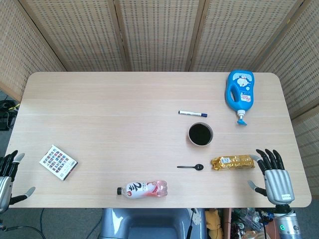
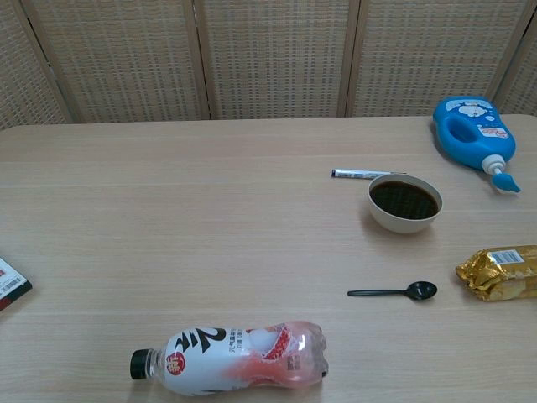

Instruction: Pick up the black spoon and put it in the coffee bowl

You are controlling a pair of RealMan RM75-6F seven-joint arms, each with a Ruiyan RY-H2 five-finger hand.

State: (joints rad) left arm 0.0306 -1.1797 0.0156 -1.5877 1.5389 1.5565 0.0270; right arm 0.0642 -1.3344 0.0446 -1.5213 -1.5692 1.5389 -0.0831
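The black spoon (image 1: 191, 167) (image 2: 394, 292) lies flat on the table, bowl end to the right, a short way in front of the coffee bowl (image 1: 200, 134) (image 2: 405, 202). The bowl is white and holds dark coffee. My right hand (image 1: 271, 172) rests at the table's near right edge, fingers spread and empty, to the right of the spoon beyond a gold packet. My left hand (image 1: 7, 172) sits at the near left edge, fingers apart, holding nothing. The chest view shows neither hand.
A gold snack packet (image 1: 232, 162) (image 2: 500, 271) lies between the spoon and my right hand. A marker pen (image 1: 193, 113) (image 2: 362, 174) lies behind the bowl. A blue bottle (image 1: 239, 92) (image 2: 472, 130) is far right. A drink bottle (image 1: 143, 189) (image 2: 231, 358) and a card box (image 1: 58, 162) lie near-left.
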